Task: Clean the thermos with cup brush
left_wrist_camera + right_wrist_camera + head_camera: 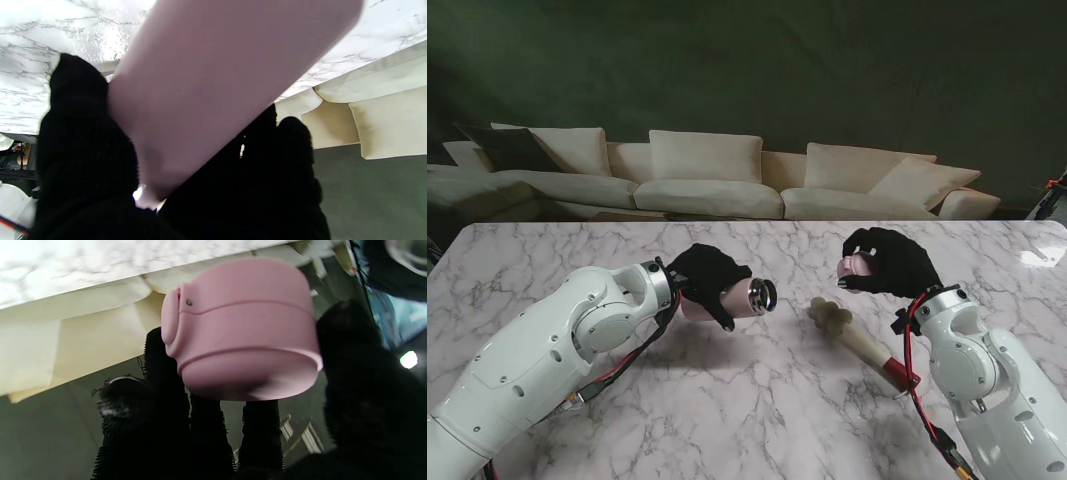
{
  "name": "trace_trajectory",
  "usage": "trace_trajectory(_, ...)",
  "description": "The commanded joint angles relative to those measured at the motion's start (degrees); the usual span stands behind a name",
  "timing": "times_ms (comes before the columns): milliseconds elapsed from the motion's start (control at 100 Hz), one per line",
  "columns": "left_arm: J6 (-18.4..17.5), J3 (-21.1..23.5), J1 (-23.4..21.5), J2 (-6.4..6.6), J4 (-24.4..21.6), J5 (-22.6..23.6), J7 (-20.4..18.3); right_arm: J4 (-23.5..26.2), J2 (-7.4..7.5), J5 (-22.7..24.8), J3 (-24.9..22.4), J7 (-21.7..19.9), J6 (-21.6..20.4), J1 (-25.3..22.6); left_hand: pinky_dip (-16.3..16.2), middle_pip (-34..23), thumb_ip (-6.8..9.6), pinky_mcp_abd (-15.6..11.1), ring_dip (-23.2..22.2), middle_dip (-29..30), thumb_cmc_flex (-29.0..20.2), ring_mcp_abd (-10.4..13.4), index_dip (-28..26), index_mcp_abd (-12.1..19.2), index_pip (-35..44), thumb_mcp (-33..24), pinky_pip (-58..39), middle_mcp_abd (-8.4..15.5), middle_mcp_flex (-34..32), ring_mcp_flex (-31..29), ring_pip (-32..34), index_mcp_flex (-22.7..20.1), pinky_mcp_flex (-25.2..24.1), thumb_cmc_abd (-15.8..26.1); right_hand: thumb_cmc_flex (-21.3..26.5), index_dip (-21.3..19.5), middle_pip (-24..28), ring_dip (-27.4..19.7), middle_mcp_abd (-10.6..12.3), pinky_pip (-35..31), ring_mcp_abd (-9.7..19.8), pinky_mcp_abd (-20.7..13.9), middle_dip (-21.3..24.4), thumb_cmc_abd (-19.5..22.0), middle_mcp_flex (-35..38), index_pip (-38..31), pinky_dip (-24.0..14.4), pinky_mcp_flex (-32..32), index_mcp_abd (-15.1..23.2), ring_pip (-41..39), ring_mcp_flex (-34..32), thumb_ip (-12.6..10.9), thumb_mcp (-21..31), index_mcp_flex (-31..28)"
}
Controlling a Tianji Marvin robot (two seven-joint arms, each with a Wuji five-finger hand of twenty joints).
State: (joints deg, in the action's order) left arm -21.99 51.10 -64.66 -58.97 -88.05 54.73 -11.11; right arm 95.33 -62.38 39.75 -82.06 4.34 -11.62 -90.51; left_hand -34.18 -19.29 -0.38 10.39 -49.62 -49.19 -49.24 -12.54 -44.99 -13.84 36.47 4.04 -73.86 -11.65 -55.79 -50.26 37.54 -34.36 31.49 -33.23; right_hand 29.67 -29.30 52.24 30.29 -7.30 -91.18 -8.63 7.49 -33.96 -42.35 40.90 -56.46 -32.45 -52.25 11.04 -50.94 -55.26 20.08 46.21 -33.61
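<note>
step: lid off | left hand [710,280] grips thermos [745,297] | right hand [889,262] holds lid [855,265] | next: drop lid, grab cup brush [859,340]

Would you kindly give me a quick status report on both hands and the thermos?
Left hand shut on thermos, held sideways, mouth open. Right hand shut on pink lid, off the thermos. Cup brush lying on table, untouched. Nothing in the way.
</note>
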Motion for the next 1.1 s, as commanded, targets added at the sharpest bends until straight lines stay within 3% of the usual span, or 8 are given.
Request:
trace_trajectory(0, 0.6, -0.3, 0.5, -0.49, -0.2, -0.5, -0.3, 2.7, -1.07, -2.2, 0.2, -0.4, 0.0, -1.8, -1.3, -7.6, 5.43, -2.9, -1.0, -2.4, -14.6, -0.6, -3.0, 13.0, 10.0, -31.6, -1.7, 4.5, -3.7, -1.5, 2.9, -4.8, 0.2, 13.0, 21.5, -7.2, 8.2, 4.8, 6.6, -2.3, 9.2, -7.3, -4.0, 6.2, 5.0, -10.3, -1.4, -1.2, 5.6, -11.6, -6.8, -4.2, 25.6, -8.1)
trace_trajectory(240, 1.9, -1.7, 1.1, -0.95, 0.0, -1.7, 0.8, 4.9, -1.74, -7.9, 2.4, -0.4, -0.7, -3.1, -1.3, -7.6, 5.44, -2.9, -1.0, -2.3, -14.7, -0.7, -3.0, 13.0, 9.9, -31.4, -1.7, 4.4, -3.5, -1.4, 2.9, -4.6, 0.1, 13.1, 21.6, -7.5, 7.9, 5.0, 6.2, -2.3, 9.1, -7.1, -4.3, 6.3, 4.8, -9.9, -1.5, -1.1, 5.2, -11.6, -6.7, -4.1, 25.7, -8.2)
trace_trajectory(630, 4.1, -3.6, 1.7, -1.55, 0.8, -3.8, 1.9, 2.4, -3.30, -13.0, 10.3, 3.8, 1.5, -0.5, -1.3, -7.7, 5.51, -2.9, -1.0, -2.3, -14.8, -0.7, -3.0, 12.9, 9.9, -31.3, -1.7, 4.3, -3.5, -1.4, 3.0, -4.6, 0.1, 13.2, 21.8, -8.1, 7.6, 4.9, 6.1, -1.9, 9.1, -6.9, -4.8, 6.7, 4.3, -9.6, -1.5, -0.5, 4.9, -11.3, -6.1, -4.0, 25.9, -8.1)
trace_trajectory(790, 4.5, -3.6, 1.6, -1.57, 0.8, -3.9, 1.8, 1.5, -4.03, -14.2, 12.1, 6.3, 1.8, 0.2, -1.3, -7.8, 5.55, -2.9, -1.0, -2.3, -14.8, -0.7, -3.0, 13.0, 10.0, -31.2, -1.8, 4.3, -3.6, -1.5, 3.1, -4.7, 0.1, 13.1, 21.9, -8.6, 7.6, 4.9, 6.0, -1.8, 9.1, -6.8, -4.9, 6.8, 4.3, -9.4, -1.6, -0.4, 4.9, -11.4, -6.1, -3.9, 25.9, -8.1)
trace_trajectory(1090, 4.9, -3.6, 1.7, -1.50, 0.8, -4.0, 1.3, 1.6, -4.13, -13.8, 12.7, 7.1, 1.2, -0.1, -1.4, -7.8, 5.62, -2.9, -1.1, -2.3, -14.8, -0.8, -3.0, 12.9, 9.9, -31.2, -1.9, 4.3, -3.6, -1.5, 3.2, -4.7, 0.2, 13.1, 22.0, -9.5, 7.6, 4.9, 6.0, -1.8, 9.0, -6.7, -4.8, 6.9, 4.2, -9.1, -1.6, -0.3, 4.8, -11.4, -6.0, -3.9, 25.9, -8.2)
